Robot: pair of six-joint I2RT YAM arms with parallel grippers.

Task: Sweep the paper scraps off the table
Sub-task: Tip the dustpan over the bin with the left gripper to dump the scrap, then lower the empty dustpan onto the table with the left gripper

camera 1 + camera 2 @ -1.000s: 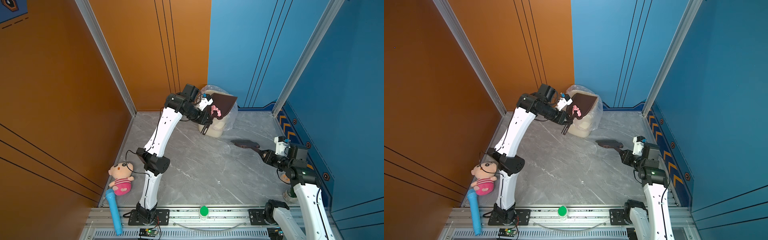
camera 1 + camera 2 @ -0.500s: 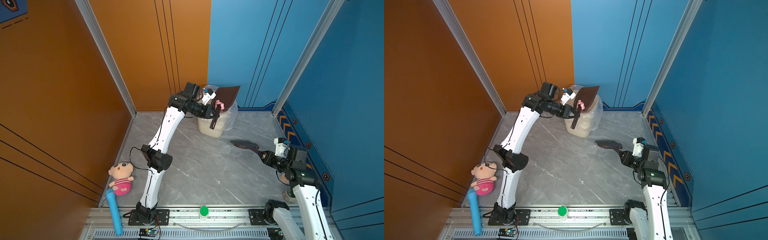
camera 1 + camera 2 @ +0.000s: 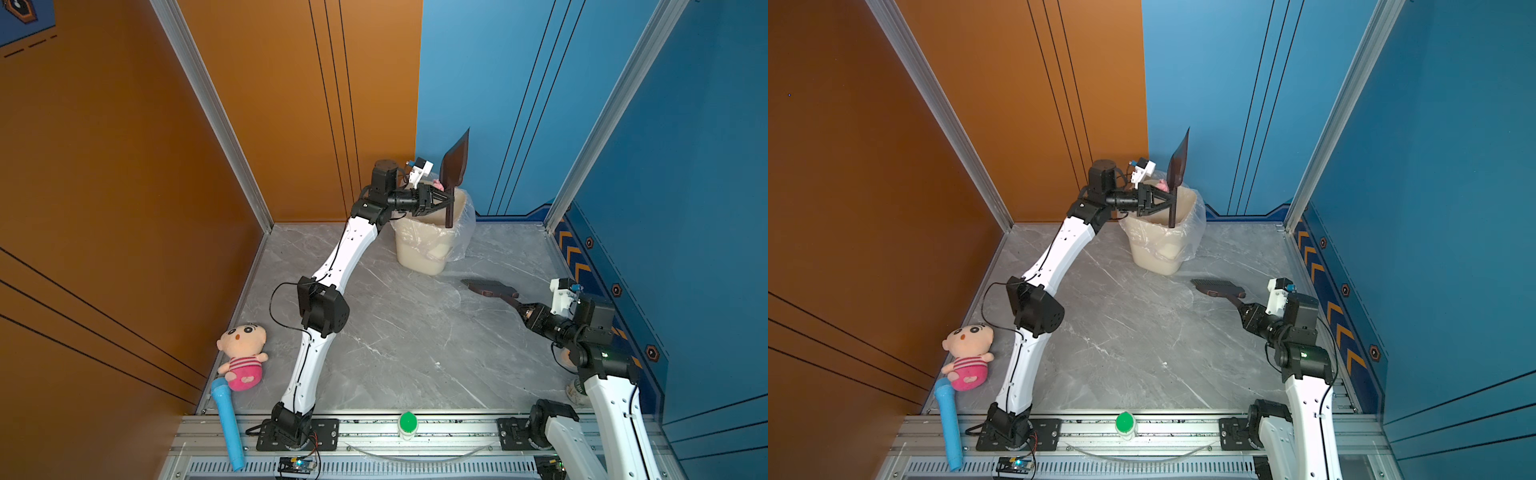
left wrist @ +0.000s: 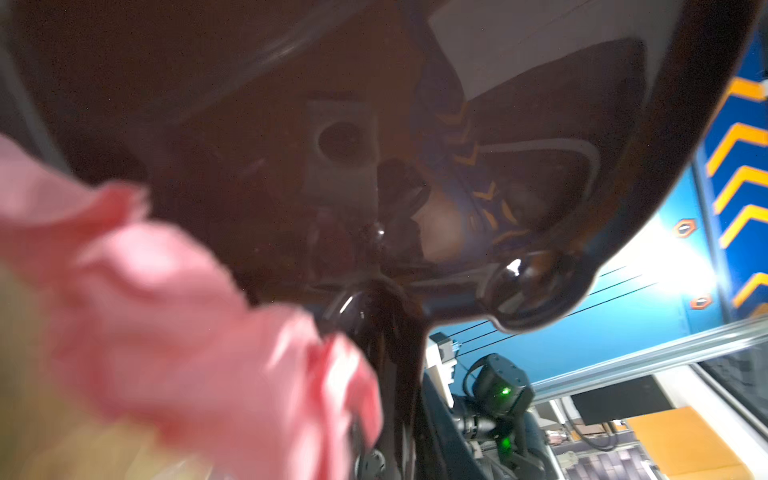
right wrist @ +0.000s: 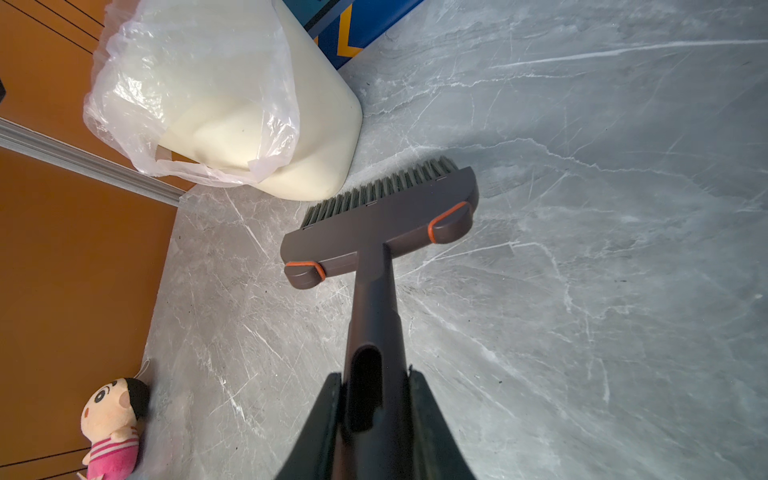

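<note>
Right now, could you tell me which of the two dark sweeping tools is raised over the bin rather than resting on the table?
The dustpan, held upright over the bin by the left end effector; the brush in the right end effector stays low on the table.

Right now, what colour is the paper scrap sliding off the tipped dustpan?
Pink. The paper scrap shows best, though blurred, in the left wrist view, against the dark brown dustpan.

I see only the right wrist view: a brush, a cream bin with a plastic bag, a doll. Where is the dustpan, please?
Observer: The left pincer holds the dark brown plastic dustpan by its handle, tipped upright over the cream plastic bin.
Operator: Is any paper there?
Observer: A crumpled pink paper scrap shows just above the bin's rim, beside the dustpan.
Operator: Are any scraps on the table?
Observer: In both top views I see none on the grey marble-patterned table.
</note>
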